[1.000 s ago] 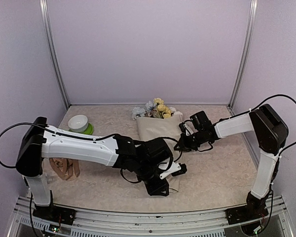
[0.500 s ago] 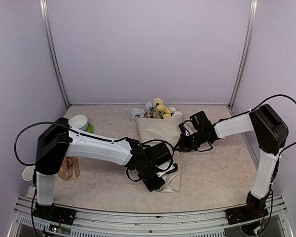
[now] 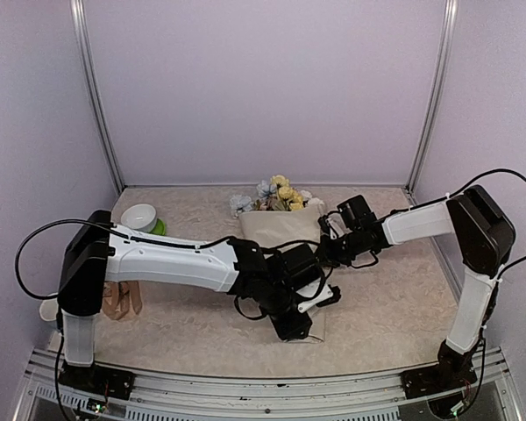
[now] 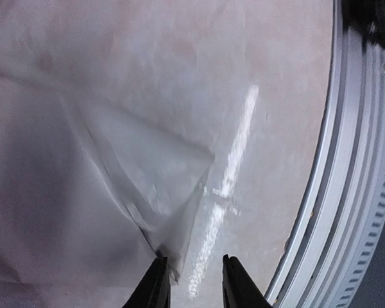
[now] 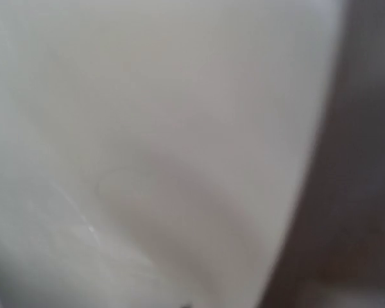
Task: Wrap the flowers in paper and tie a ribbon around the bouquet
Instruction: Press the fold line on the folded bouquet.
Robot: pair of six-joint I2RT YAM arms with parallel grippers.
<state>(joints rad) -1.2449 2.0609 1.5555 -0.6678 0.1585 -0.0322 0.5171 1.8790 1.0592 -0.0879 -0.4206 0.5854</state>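
The tan ribbon (image 3: 118,300) lies in a loose heap far to the left of my left fingers, beside that arm's upright link, and a white round container (image 3: 140,217) sits beyond it. Neither has shifted since a second ago.

My left gripper (image 3: 296,326) hangs over the near end of the beige paper (image 3: 285,232). It now sits further to the right than half a second ago, but my elbow has swung slightly left. In the wrist view, my left gripper (image 4: 194,282) has its fingers (image 4: 155,285) a narrow gap apart, with bare tabletop (image 4: 256,192) showing between them. A folded, pointed flap of the paper (image 4: 147,173) runs down to the inner edge of the left-hand fingertip. The metal rail (image 4: 346,192) of the table's near edge curves past on the far side of the other fingertip.

Beyond my fingers the paper runs back to the flowers (image 3: 276,195), whose blue, white and yellow blooms stick out of its far end, much where they were.

My right gripper (image 3: 327,252) is at the paper's right edge, in the same spot as before, with its fingers together. Its wrist view is a pale blur, so I cannot tell whether any paper is pinched between them.
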